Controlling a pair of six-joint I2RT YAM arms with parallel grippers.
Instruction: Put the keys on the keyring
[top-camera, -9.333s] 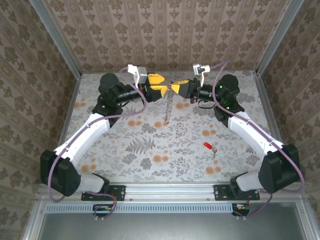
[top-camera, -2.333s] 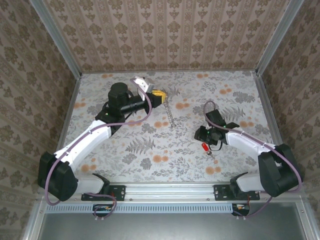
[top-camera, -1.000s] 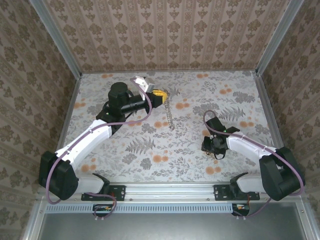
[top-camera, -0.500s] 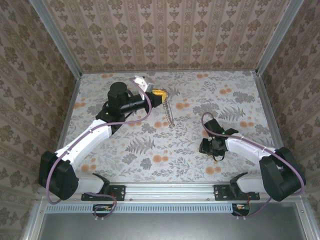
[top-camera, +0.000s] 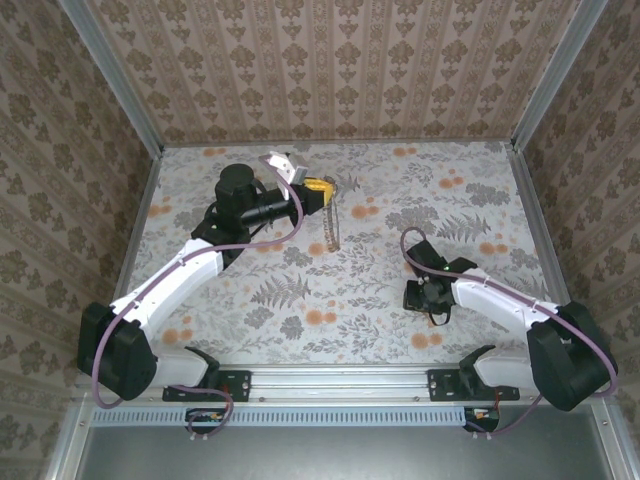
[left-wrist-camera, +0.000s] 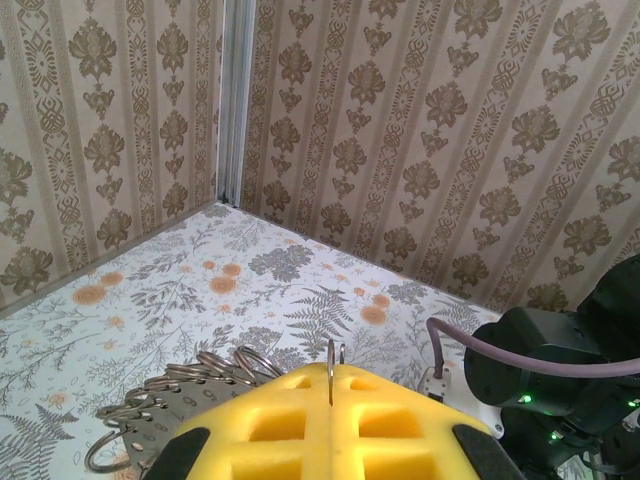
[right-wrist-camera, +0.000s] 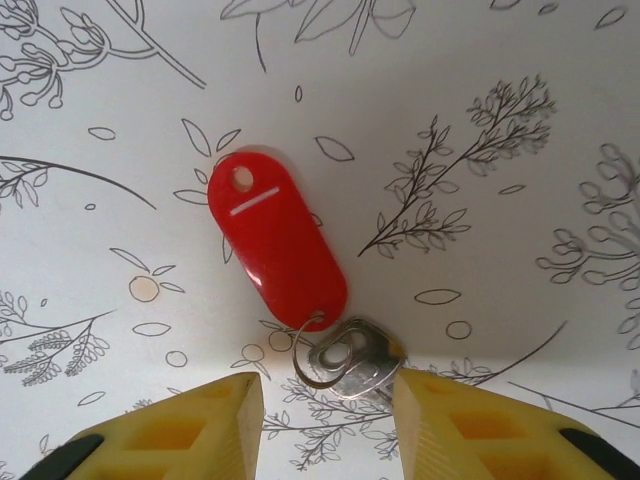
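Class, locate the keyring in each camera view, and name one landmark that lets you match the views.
Top external: the keyring dangles from the left pincer, upper centre.
Left wrist: the keyring bunches at bottom left, against the yellow fingers.
Shared landmark: the left pincer's yellow fingers.

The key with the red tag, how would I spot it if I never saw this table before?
Look at the flowery table, then its right side, where the right gripper points down. Between its two yellow fingers lies a tiny silvery key on the tabletop. Its shiny red oval tag, with a small hole, is the only red thing there.
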